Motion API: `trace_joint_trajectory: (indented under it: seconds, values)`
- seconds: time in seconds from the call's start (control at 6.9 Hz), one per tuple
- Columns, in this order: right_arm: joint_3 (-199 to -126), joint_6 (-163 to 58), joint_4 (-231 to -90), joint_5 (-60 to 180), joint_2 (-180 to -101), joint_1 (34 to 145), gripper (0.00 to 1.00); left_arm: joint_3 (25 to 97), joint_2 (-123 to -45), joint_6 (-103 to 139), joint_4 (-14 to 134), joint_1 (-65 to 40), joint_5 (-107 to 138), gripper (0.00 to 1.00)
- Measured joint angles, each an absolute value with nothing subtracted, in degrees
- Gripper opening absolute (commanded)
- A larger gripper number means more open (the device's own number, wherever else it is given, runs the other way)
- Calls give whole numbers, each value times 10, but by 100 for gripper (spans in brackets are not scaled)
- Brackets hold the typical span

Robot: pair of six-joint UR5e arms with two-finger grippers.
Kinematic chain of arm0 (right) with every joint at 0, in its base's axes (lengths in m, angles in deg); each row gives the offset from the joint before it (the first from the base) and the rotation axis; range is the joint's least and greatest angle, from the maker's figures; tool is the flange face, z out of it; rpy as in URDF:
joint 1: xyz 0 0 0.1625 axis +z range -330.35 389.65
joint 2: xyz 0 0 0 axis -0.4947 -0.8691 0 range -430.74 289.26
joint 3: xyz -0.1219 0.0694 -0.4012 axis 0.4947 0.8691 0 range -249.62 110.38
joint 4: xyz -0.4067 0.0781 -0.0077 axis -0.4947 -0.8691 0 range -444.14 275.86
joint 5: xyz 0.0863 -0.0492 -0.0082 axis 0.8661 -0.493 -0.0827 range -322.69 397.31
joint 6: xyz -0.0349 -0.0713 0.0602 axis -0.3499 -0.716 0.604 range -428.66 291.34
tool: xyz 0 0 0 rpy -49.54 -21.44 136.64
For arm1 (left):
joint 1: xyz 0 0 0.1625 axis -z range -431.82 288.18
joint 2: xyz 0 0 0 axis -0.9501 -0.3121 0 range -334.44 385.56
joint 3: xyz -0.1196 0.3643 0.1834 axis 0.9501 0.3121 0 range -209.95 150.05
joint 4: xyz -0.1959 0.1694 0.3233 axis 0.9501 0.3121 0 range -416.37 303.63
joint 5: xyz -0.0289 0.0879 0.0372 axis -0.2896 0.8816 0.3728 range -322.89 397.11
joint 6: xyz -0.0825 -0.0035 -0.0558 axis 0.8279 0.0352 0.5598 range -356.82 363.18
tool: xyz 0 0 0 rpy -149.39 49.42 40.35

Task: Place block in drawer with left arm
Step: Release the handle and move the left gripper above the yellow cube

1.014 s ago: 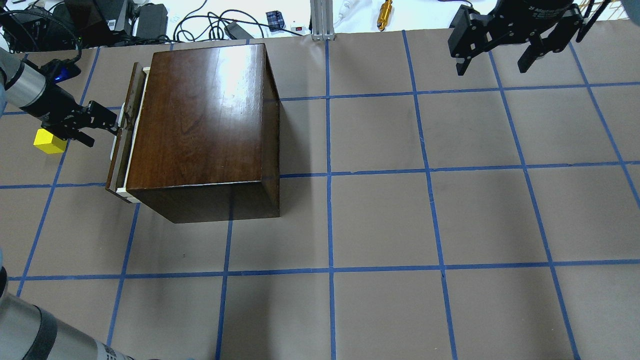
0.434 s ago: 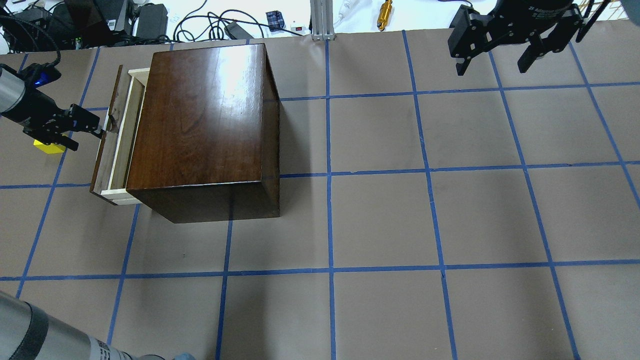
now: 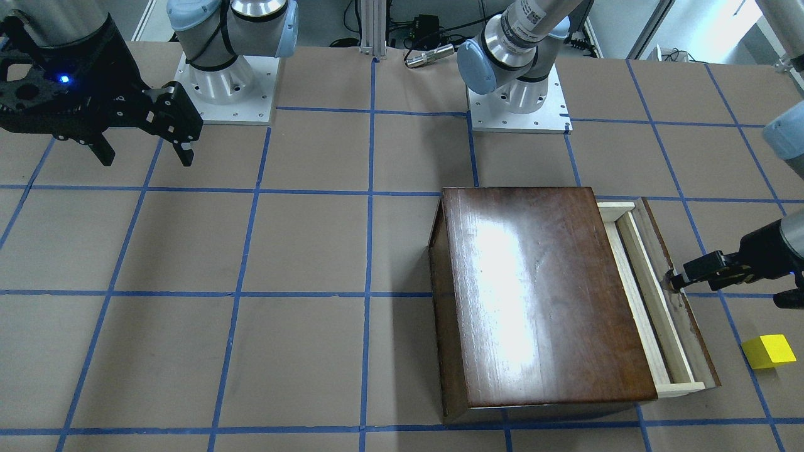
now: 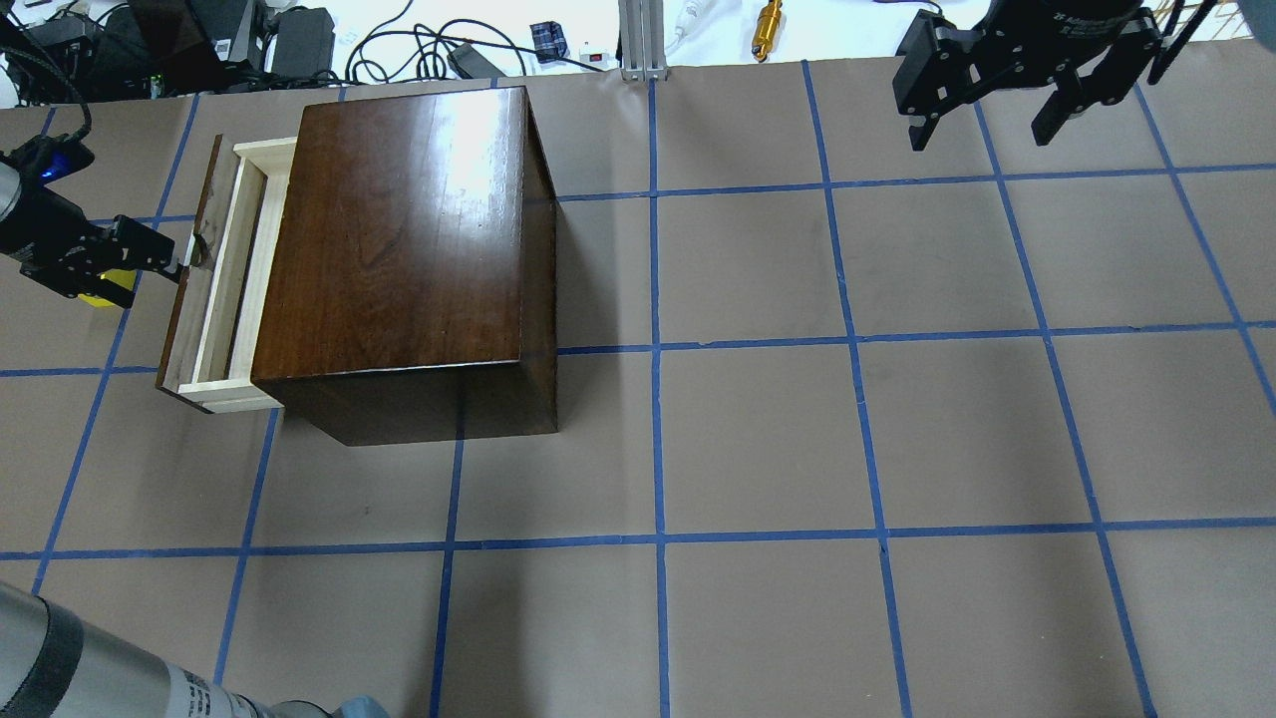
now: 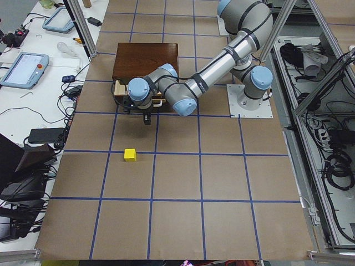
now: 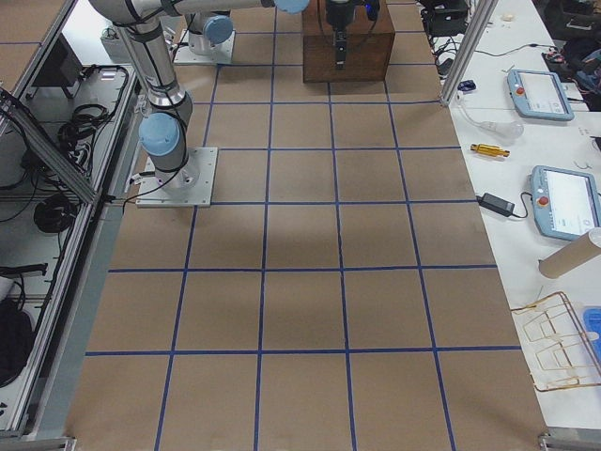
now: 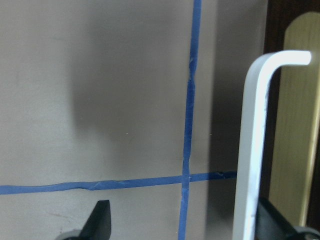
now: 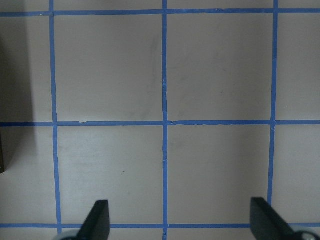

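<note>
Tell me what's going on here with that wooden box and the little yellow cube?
The robot's left tool is at the metal pull of the drawer, with its fingers spread and the pull between them. The drawer stands partly out of the dark wooden box. The yellow block meant for it lies on the table beside the drawer, not yet picked up. The right tool hangs open above the table, far from the box.

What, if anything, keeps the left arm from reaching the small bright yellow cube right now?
Probably nothing, so likely yes. The yellow cube lies on bare table just beside the open left gripper, which must first leave the metal pull of the pale wooden drawer.
</note>
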State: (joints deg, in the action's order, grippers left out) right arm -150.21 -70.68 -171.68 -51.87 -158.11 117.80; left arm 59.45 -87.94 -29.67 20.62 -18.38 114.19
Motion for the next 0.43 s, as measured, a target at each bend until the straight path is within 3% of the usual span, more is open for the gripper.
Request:
trace_joint_trajectory:
  seconds: [0.43]
  values:
    - [-1502,-707,-1717,-519,-1582,1178,100,589,-881,-300,209,-193,1142,100]
